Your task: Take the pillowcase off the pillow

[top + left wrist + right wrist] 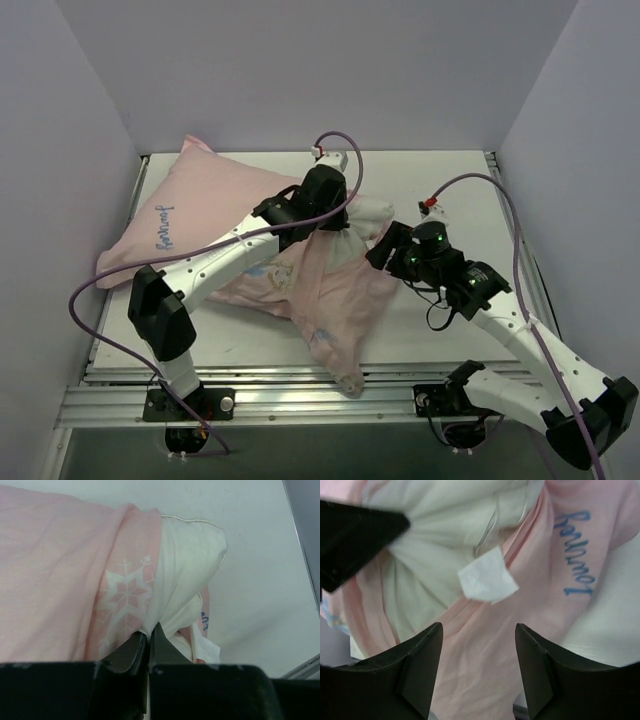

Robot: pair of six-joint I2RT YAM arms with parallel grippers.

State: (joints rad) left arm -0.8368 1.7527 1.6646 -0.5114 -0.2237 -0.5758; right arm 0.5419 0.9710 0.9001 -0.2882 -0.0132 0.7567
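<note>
Most of the pillow [370, 214] is covered by the pillowcase [200, 205], which is spread across the left and middle of the tabletop [455, 190], with its far corner lying near the left wall. Blue script [164, 225] is printed on the pale pink face toward that end. From the middle, loose pink fabric is draped forward to the near edge of the tabletop, and a faint printed figure is partly seen on it.

The left pincer [149, 630] is lowered onto the middle of the bundle, at the open end of the cover. Its fingers are pressed together, and a pinch of the pillow's white fabric is caught between the tips, with creases drawn toward that point. Just left of the tips, a white snowflake [127, 592] is shown on the cover's edge. To their right, a bare white corner of the pillow is exposed beyond the pillowcase and is raised above the tabletop.

Further right, the right pincer [477, 630] is held just beside that exposed end. Its fingers are set well apart and nothing is gripped. Beyond the gap, pink fabric with blue lettering [577, 550] and a small white tag [487, 580] are seen. Whether the fingers touch the cloth cannot be told. A purple cable [515, 215] is looped above the right arm.
</note>
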